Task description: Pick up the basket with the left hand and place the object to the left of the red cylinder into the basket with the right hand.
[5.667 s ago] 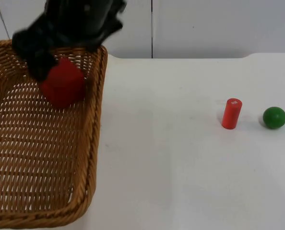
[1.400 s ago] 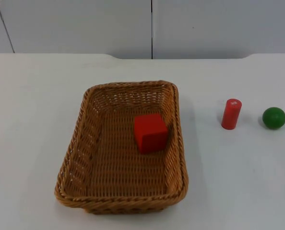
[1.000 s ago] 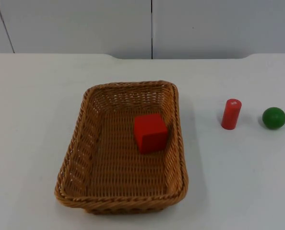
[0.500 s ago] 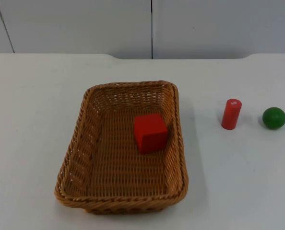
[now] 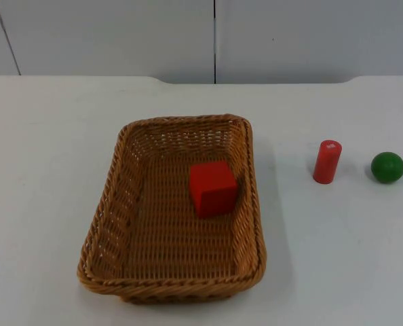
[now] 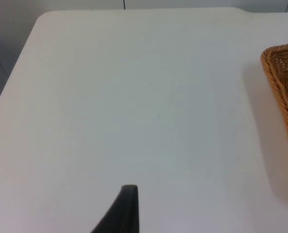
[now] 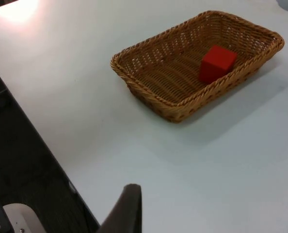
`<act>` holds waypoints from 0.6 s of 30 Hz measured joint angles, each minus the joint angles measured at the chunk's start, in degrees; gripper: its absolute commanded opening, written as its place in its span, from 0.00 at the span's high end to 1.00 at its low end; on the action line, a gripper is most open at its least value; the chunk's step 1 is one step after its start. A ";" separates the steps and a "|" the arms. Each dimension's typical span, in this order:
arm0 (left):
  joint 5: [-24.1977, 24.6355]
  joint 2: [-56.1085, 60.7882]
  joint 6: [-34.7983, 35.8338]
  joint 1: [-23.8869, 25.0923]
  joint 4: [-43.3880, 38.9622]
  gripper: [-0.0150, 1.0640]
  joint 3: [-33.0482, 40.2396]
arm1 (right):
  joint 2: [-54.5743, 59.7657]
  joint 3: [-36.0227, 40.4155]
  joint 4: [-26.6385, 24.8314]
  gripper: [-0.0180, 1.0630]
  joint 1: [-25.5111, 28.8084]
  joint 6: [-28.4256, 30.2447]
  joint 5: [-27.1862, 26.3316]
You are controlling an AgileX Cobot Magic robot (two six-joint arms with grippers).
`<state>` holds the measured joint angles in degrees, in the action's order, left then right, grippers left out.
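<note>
Now the red wooden cube (image 5: 214, 188) sits in your woven wicker basket (image 5: 106, 234) on the white surface (image 5: 323, 258); keep both arms waiting clear. Either claw's spread: cannot tell.

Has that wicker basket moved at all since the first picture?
Yes. The basket has shifted right, toward the red cylinder, and now sits mid-table with the red cube inside.
</note>
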<state>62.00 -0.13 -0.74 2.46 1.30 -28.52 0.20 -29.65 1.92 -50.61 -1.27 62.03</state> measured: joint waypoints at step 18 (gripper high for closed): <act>0.00 0.00 0.33 0.00 -0.21 0.01 0.00 | 0.00 0.00 0.00 0.01 0.00 0.00 0.00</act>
<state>62.00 -0.13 -0.42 2.46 1.09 -28.52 0.20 -29.65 1.92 -50.61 -1.27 62.03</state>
